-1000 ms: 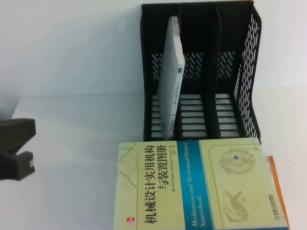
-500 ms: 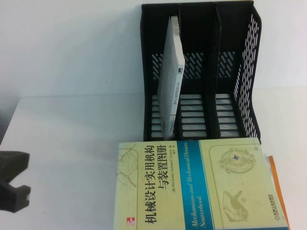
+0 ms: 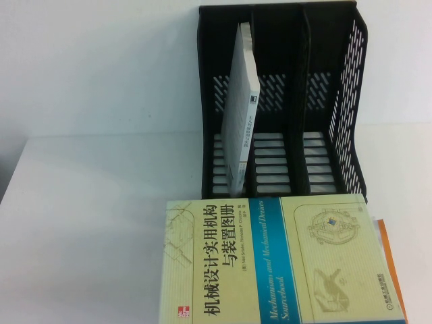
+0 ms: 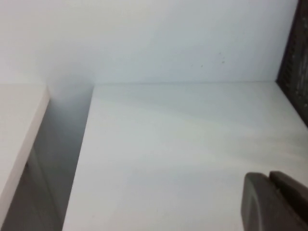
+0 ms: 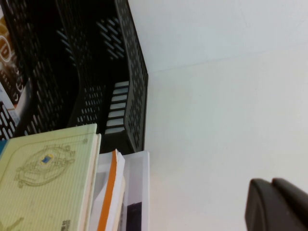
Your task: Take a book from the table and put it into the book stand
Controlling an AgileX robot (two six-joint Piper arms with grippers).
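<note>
The white book [image 3: 241, 115] stands upright in the left slot of the black book stand [image 3: 331, 101], leaning right against the divider, spine towards me. A strip of its collage cover shows through the stand's side in the right wrist view [image 5: 6, 57]. The stand's edge also shows in the left wrist view [image 4: 296, 62] and the right wrist view [image 5: 132, 82]. My left gripper [image 4: 268, 177] is shut and empty over the bare table [image 3: 101, 202], left of the stand. My right gripper [image 5: 272, 185] is shut and empty over the table, right of the stand. Neither gripper shows in the high view.
A pale yellow-green book with a blue band [image 3: 283, 263] lies flat in front of the stand, on top of an orange-edged book [image 3: 393, 270]. Both show in the right wrist view [image 5: 48, 178] [image 5: 108, 192]. A second white surface [image 4: 19, 125] lies beyond a gap at the table's left edge.
My left gripper has drawn back down and to the left and has left the high view. The book and the stand have not moved.
</note>
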